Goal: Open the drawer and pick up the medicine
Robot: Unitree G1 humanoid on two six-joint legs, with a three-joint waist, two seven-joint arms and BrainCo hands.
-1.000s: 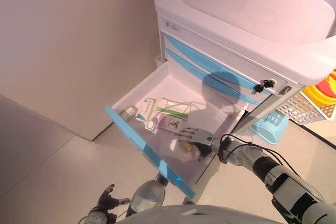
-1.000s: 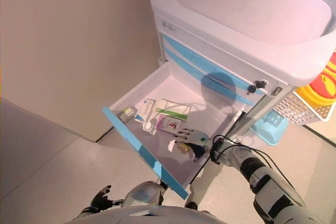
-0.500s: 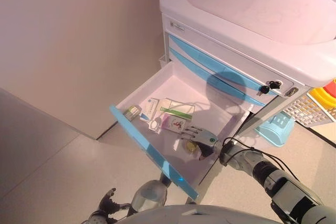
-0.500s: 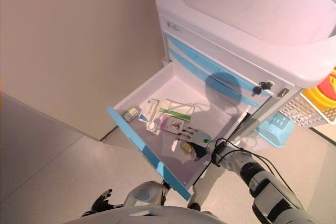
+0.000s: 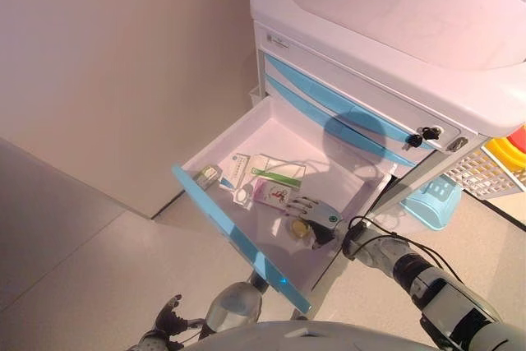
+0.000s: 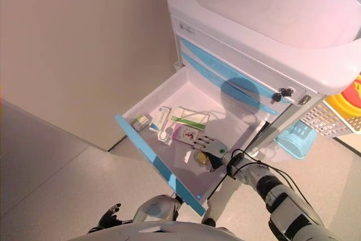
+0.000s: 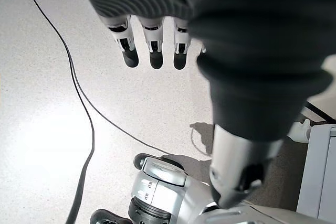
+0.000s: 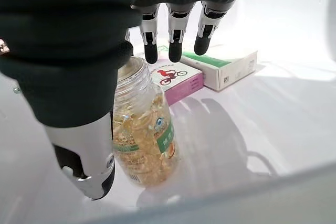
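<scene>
The right hand [image 8: 79, 61] hangs inside the open drawer [image 5: 215, 214], its fingers [image 8: 176, 43] straight and spread above the contents, closed on nothing. Its thumb [image 8: 86, 156] stands just beside a clear bottle of amber capsules [image 8: 144, 135] that stands upright on the drawer floor; whether thumb and bottle touch cannot be told. The bottle has a green-and-white label, and the capsules fill most of it.

Past the fingertips lies a flat pink medicine box [image 8: 176, 80], and beyond it, just beside, a white box with a green stripe [image 8: 231, 66]. In the head views these two boxes lie side by side near the drawer's middle [image 5: 274, 177]. Further toward the drawer's front corner lie a white-and-blue box [image 5: 237, 168], something small and pale [image 5: 242, 196] too small to identify, and a small greyish pack [image 5: 205, 175] against the blue front panel.

The drawer is the lowest of the white medical cart [image 5: 386, 30], pulled far out; the blue-fronted drawers above it [image 5: 329, 104] are closed. A light blue basket [image 5: 431, 199] hangs at the cart's side.

The left hand [image 7: 152, 45] hangs low by the floor, well apart from the cart, fingers straight and empty.
</scene>
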